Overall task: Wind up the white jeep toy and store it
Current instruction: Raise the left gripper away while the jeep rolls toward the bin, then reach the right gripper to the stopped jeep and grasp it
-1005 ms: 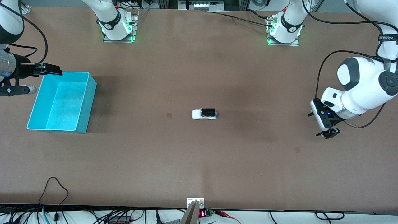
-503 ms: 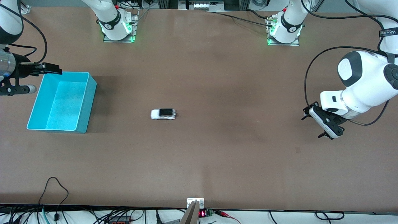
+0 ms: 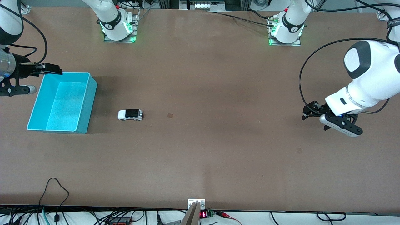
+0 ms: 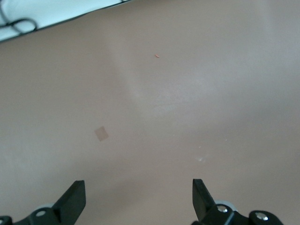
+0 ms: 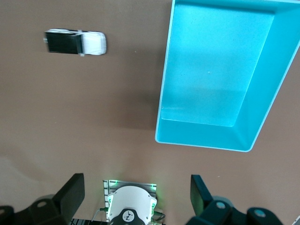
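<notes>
**Small jeep stands free near the bin**

The white jeep toy [image 3: 130, 114] stands on the brown surface [image 3: 218, 156], just at 3 o'clock of the cyan bin [image 3: 82, 125] in the front view, not touching it. It looks light, hard and smooth, and its wheels may roll; a grip across its two long sides seems safest. The right pincer [image 3: 51, 69] hovers spread over the bin's rim. The left pincer [image 3: 307, 112] rises and turns, spread, well apart. Nothing blocks the way.
</notes>
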Controlling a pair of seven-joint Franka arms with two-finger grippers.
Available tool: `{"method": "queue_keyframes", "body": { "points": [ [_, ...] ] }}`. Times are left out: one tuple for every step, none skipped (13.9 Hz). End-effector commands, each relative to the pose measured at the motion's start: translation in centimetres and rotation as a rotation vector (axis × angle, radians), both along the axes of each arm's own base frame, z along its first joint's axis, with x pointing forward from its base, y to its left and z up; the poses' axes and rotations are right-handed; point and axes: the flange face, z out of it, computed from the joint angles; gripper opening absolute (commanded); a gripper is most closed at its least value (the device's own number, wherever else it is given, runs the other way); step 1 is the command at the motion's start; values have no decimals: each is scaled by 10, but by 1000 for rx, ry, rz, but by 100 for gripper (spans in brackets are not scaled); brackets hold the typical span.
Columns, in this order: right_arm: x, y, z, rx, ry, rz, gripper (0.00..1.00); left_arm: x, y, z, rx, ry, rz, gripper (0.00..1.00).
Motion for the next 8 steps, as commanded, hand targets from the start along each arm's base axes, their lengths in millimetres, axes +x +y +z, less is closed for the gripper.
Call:
{"method": "queue_keyframes", "body": {
  "points": [
    [0, -2, 2, 23, 8, 5, 100, 1, 7, 16, 10, 20, 131, 100],
    [0, -2, 2, 27, 7, 14, 100, 1, 13, 19, 41, 26, 157, 100],
    [0, -1, 1, 31, 7, 28, 100, 3, 20, 28, 50, 34, 201, 100],
    [0, -2, 0, 37, 8, 42, 100, 3, 24, 34, 53, 55, 243, 100],
    [0, 0, -2, 40, 11, 57, 100, 3, 25, 41, 50, 73, 284, 100],
    [0, 3, -7, 41, 15, 64, 100, 4, 26, 47, 46, 75, 309, 100],
    [0, 7, -10, 42, 18, 70, 100, 4, 31, 54, 46, 76, 328, 100],
    [0, 9, -12, 42, 21, 75, 100, 4, 38, 62, 49, 83, 345, 100]
  ]
}}
